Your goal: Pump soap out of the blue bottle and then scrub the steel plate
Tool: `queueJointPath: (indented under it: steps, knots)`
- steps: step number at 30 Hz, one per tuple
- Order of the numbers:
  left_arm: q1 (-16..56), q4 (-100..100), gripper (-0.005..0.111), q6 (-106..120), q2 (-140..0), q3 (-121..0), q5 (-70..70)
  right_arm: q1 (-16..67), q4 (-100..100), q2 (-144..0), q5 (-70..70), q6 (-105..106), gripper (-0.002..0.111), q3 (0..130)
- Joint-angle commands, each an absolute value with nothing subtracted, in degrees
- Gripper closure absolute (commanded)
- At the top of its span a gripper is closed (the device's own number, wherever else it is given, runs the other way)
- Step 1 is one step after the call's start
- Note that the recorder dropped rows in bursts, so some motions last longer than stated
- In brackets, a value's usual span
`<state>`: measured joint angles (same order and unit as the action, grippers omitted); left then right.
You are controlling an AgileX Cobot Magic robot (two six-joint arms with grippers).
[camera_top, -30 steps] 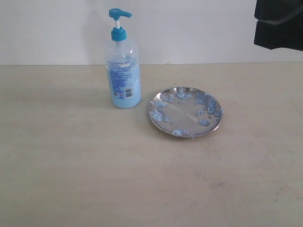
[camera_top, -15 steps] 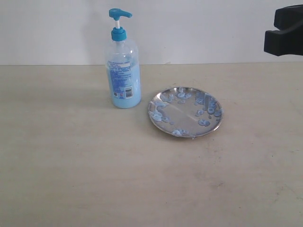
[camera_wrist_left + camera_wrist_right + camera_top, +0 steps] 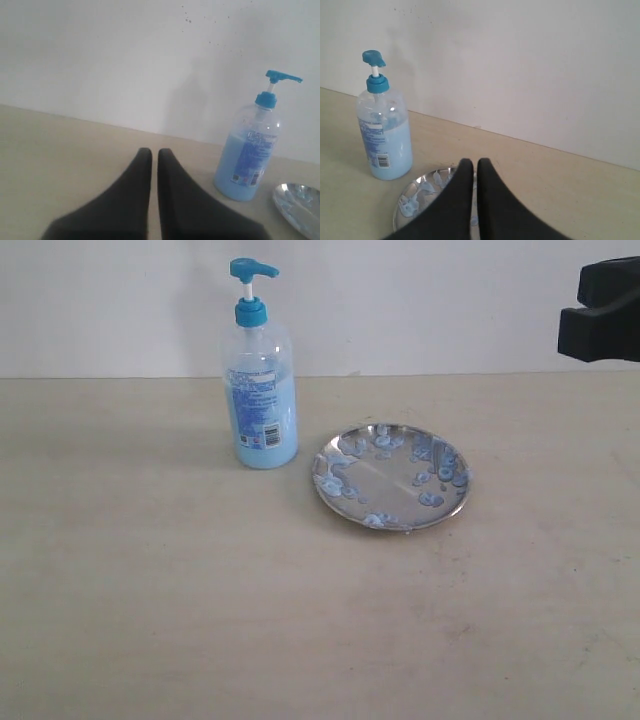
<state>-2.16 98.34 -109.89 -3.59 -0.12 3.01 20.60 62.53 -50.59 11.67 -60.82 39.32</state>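
The steel plate [image 3: 392, 476], round, shiny and low-rimmed, lies below and just ahead of my right gripper [image 3: 470, 162], whose jaws are pressed together on nothing. The blue bottle [image 3: 248, 150], clear with a blue pump head, stands upright well ahead of my left gripper [image 3: 151, 152], likewise closed. Bluish-white soap [image 3: 432, 499] dots the plate.

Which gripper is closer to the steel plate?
Right. The right gripper has the steel plate just ahead of it; the left gripper is farther off, past the blue bottle.

Lab-style test bench, by the look of it: plain beige tabletop [image 3: 200, 620] against a white wall [image 3: 420, 300].
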Motion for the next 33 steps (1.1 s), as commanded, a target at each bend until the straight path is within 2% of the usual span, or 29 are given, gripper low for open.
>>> queueJointPath:
  steps: [1, 4, 6, 13, 15, 19, 29, 31, 33]
  knots:
    - [-2.3, 75.0, 0.103, -109.6, -4.0, 0.0, 3.2, 20.6, 62.2, -50.4, 11.8, -60.9, 0.109, 39.3]
    - [-2.3, 40.5, 0.103, -109.6, -4.0, -0.4, 3.2, 20.6, 62.2, -50.4, 11.8, -60.9, 0.109, 39.3]
    - [-2.3, 31.1, 0.103, -109.6, -4.0, -0.6, 2.9, 20.6, 62.2, -50.4, 11.8, -60.9, 0.109, 39.3]
    - [-2.3, 30.2, 0.103, -109.6, -4.0, 0.0, -11.2, 20.6, 62.2, -50.4, 11.8, -60.9, 0.109, 39.3]
    - [-2.2, 21.0, 0.103, -108.8, -4.0, 0.0, -19.8, 20.6, 62.2, -50.4, 11.8, -60.9, 0.109, 39.3]
    - [-2.2, 9.4, 0.103, -107.9, -4.0, 0.0, -18.4, 20.6, 62.1, -50.4, 11.8, -60.9, 0.109, 39.3]
    - [-2.2, 10.5, 0.103, -107.1, -4.0, 0.0, -18.1, 20.6, 61.8, -50.4, 11.7, -61.2, 0.109, 39.3]
    - [-2.2, 12.1, 0.103, -101.7, -4.0, 0.0, -17.2, 20.6, 61.8, -50.4, 11.7, -61.2, 0.109, 39.3]
    - [-2.2, 16.8, 0.103, -86.7, -4.0, 0.0, -15.0, 20.6, 61.8, -50.4, 11.7, -61.5, 0.109, 39.3]
